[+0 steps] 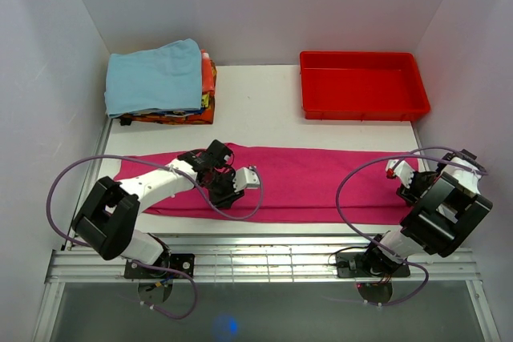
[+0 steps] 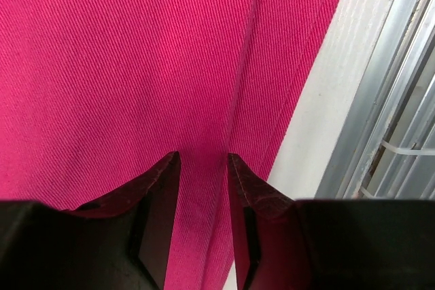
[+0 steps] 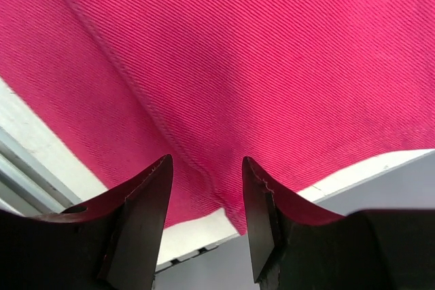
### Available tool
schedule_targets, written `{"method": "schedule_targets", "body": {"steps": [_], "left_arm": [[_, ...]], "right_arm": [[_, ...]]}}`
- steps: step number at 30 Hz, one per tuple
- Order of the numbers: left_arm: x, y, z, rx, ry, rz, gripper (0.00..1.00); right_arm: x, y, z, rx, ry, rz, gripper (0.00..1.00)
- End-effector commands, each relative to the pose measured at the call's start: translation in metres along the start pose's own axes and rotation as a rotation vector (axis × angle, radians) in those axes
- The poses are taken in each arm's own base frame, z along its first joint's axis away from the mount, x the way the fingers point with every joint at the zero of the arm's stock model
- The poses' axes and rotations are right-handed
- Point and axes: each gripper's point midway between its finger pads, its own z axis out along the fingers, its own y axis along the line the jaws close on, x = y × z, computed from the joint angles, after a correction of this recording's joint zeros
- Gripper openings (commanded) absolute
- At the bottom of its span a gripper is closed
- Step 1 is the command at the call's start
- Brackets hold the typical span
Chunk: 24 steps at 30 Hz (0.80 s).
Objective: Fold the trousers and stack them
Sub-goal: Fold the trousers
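Table [image 1: 264,106]: white, and everything sits on it.
Trousers [image 1: 321,182]: bright pink and plain. They lie flat in a long strip across the near part of the table, from its left side to its right side. Their near edge runs close to the table's near edge.
Left gripper [image 2: 202,157]: low over the trousers, left of the table's middle and close to its near edge.
Left fingers [image 2: 160,195]: apart, with a small gap. Pink cloth with a long seam shows in the gap. The tips are right at the cloth. I see no cloth bunched up between them.
Right gripper [image 3: 206,161]: down at the right end of the trousers, near the table's right side.
Right fingers [image 3: 143,195]: apart, with a gap. A corner of the pink cloth lies under them, with bare white table beside it.
Red tray [image 1: 365,110]: at the table's far right corner, well apart from the trousers.
Light blue cloth [image 1: 152,76]: folded on top of a pile of orange clothes [image 1: 208,78] at the table's far left corner.
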Motion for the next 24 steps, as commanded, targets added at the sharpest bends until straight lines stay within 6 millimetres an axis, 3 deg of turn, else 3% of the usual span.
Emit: {"method": "schedule_targets", "body": {"steps": [1,12,19,24], "left_arm": [[0.002,0.003,0.005,-0.03,0.004,0.004,0.45],[0.01,0.002,0.013,-0.023,0.025,-0.011,0.47],[0.018,0.001,0.018,-0.03,0.038,-0.016,0.28],[0.019,0.001,0.018,-0.038,0.033,-0.022,0.08]], "right_arm": [[0.007,-0.013,0.001,0.045,0.026,-0.065,0.51],[0.022,-0.018,0.004,0.059,0.093,-0.13,0.51],[0.03,-0.035,-0.01,0.098,0.116,-0.134,0.56],[0.039,-0.043,-0.012,0.106,0.138,-0.129,0.49]]}}
